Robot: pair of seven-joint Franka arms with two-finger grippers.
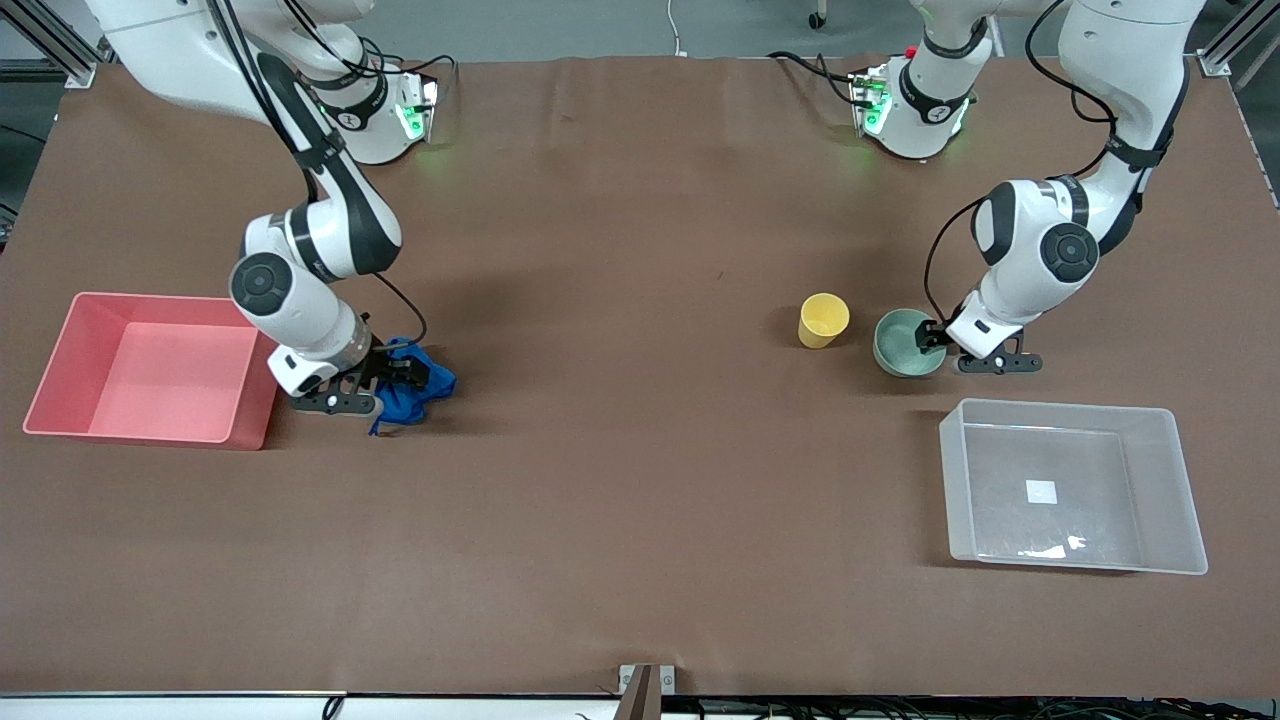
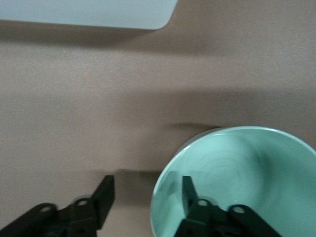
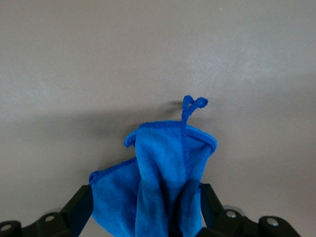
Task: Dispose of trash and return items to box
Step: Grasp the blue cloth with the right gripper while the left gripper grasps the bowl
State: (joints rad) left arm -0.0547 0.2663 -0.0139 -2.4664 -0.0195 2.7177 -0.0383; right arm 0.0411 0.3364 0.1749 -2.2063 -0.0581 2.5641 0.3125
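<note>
The blue cloth wad (image 1: pixel 428 386) lies on the table beside the pink bin, toward the right arm's end. My right gripper (image 1: pixel 405 372) is low over it, and in the right wrist view (image 3: pixel 145 205) the jaws stand wide open on either side of the cloth (image 3: pixel 163 163). The mint-green bowl (image 1: pixel 900 345) stands beside the yellow cup (image 1: pixel 823 320). My left gripper (image 1: pixel 936 340) is open astride the bowl's rim (image 2: pixel 145 195), with one finger (image 2: pixel 187 190) inside the bowl (image 2: pixel 247 173) and one outside. The clear box (image 1: pixel 1160 440) is empty.
The pink bin (image 1: pixel 250 410) stands empty at the right arm's end of the table. The clear box is nearer the front camera than the bowl, and its corner shows in the left wrist view (image 2: pixel 89 12). The table is covered in brown cloth.
</note>
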